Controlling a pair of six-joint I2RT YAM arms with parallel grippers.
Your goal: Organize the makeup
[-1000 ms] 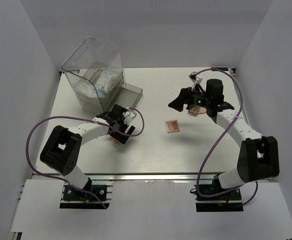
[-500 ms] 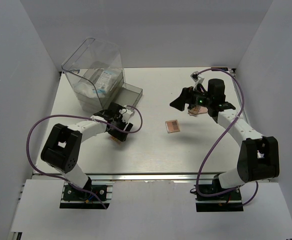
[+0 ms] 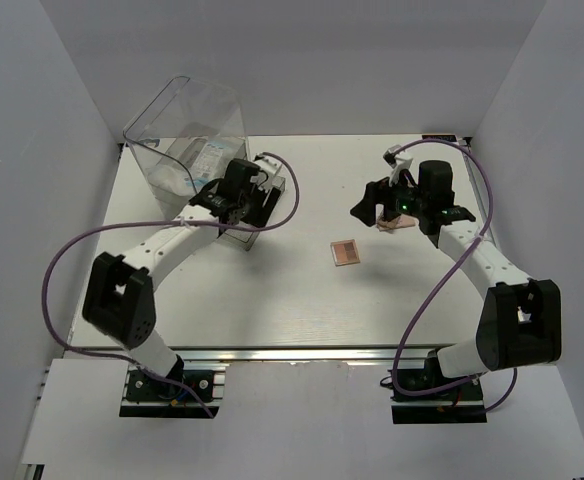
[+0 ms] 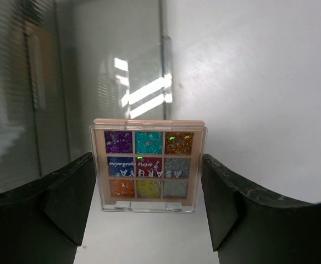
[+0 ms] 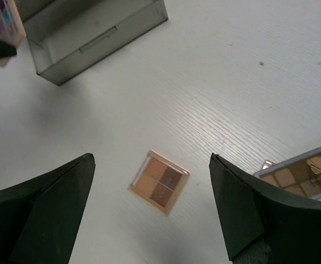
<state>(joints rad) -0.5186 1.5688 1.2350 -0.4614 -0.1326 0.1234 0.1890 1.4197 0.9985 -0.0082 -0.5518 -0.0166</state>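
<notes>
Holding the nine-colour palette (image 4: 148, 159) upright by its side edges, the left gripper (image 4: 148, 176) sits over the open drawer (image 5: 111, 41) — apparently for stowing. The right gripper (image 5: 150, 159), jaws wide and empty, hangs above the four-pan palette (image 5: 159, 182) on the table (image 5: 248, 99) — probably the next pick.

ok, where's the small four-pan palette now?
Top view: the four-pan palette lies flat on the table near centre, between both arms, closer to the right hand.
</notes>
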